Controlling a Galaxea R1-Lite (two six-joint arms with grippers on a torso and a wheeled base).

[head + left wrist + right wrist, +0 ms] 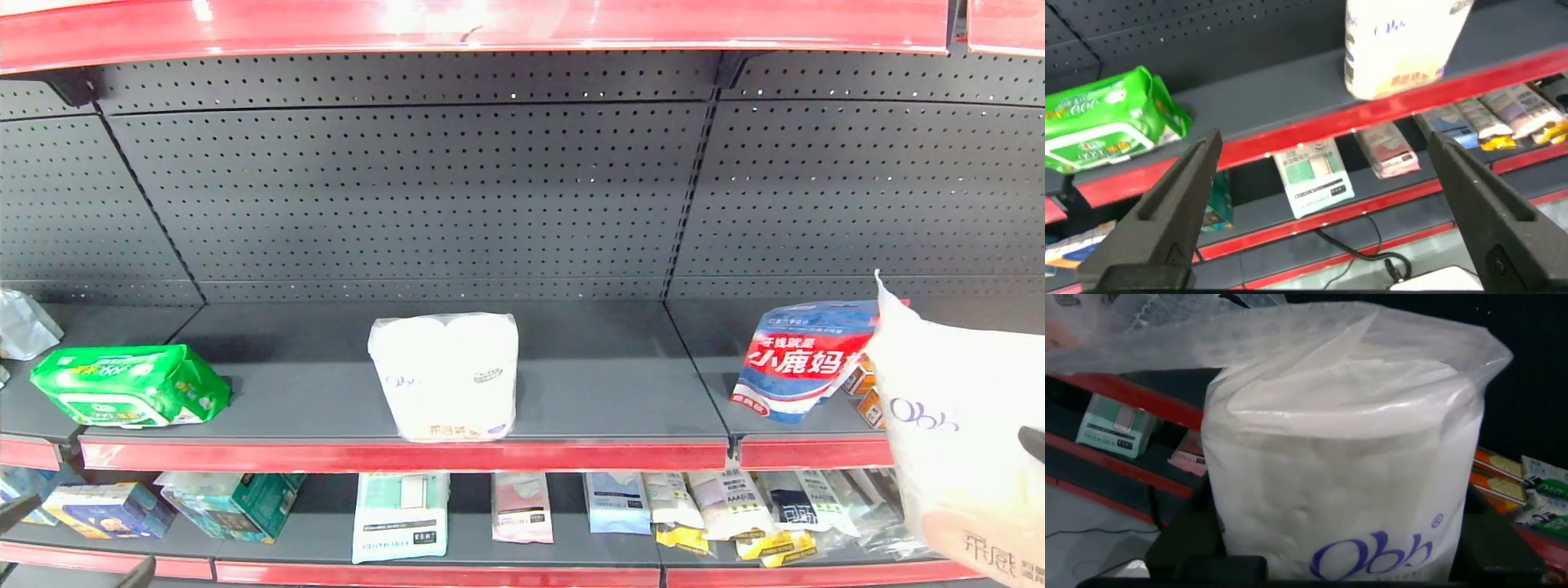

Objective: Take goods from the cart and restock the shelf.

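Right gripper [1343, 543] clamped on clear-wrapped white tissue-roll pack [967, 425], held before right end of grey red-edged shelf [588, 367], left gripper [1324, 143] spread wide, second matching white pack [445, 376] upright at shelf's front edge, green wipes packet [131, 385] well to its left.

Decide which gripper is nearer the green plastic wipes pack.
Left. The left gripper, open, is just below the green plastic wipes pack; the right gripper, holding a white tissue pack, is far right.
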